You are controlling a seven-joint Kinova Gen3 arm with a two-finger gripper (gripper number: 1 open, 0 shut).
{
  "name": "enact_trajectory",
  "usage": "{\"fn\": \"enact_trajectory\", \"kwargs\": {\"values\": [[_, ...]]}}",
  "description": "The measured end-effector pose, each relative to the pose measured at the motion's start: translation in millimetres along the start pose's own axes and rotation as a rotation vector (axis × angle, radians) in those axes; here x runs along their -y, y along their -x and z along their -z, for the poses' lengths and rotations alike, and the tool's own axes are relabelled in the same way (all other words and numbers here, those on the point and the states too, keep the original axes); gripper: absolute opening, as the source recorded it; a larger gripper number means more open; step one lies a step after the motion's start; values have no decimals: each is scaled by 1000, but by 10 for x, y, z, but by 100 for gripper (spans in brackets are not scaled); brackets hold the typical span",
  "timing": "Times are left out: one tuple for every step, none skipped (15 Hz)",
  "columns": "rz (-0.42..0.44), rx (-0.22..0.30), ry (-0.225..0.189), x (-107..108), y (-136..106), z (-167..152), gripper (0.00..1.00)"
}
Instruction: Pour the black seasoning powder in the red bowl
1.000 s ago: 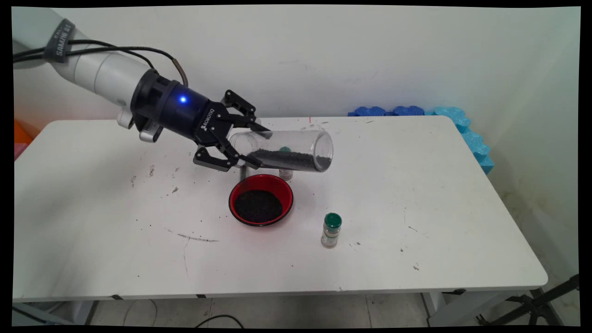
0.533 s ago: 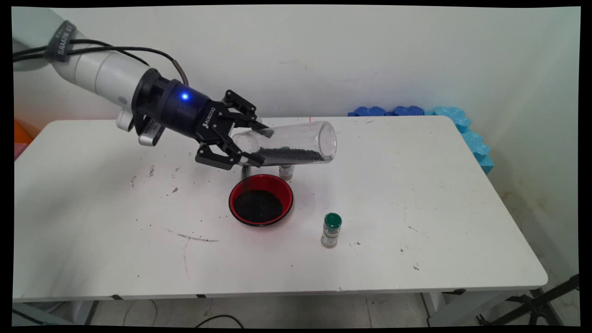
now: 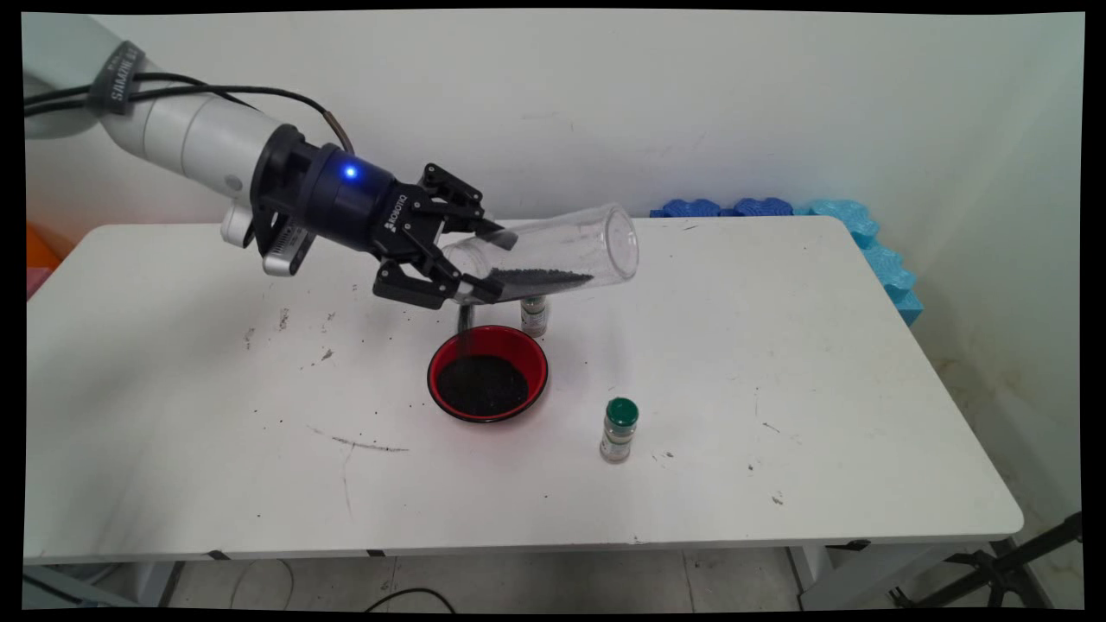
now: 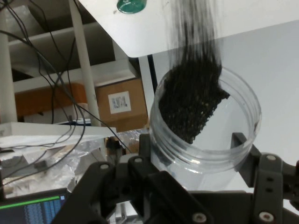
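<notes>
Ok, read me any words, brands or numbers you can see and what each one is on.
"ROBOTIQ": on the black body of the end effector.
Strap round the arm: lettering too blurred to read.
Green-capped bottle: label too small to read.
Box label: blurred, unreadable.

A white worktop (scuffed and speckled with dark marks) stands against a plain pale wall. Blue foam pieces sit wedged behind its far right corner. Grey tiled floor shows beneath the near edge, with a black cable lying there.
</notes>
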Motion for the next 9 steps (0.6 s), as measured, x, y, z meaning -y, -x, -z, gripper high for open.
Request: {"fn": "enact_trajectory", "kwargs": {"values": [[5,3,2,-2,1,-1,0],[13,9,6,-5,2,-3,0],[19,14,10,-7,2,-4,0],[27,19,14,-9,2,-4,0],[33,23,17,-11,3,-4,0],[37,26,19,-12,3,-4,0],[43,31,22,-13,4,-4,0],[50,36,26,-15,6,-4,0],[57,41,30,-17,8,-4,0]]}}
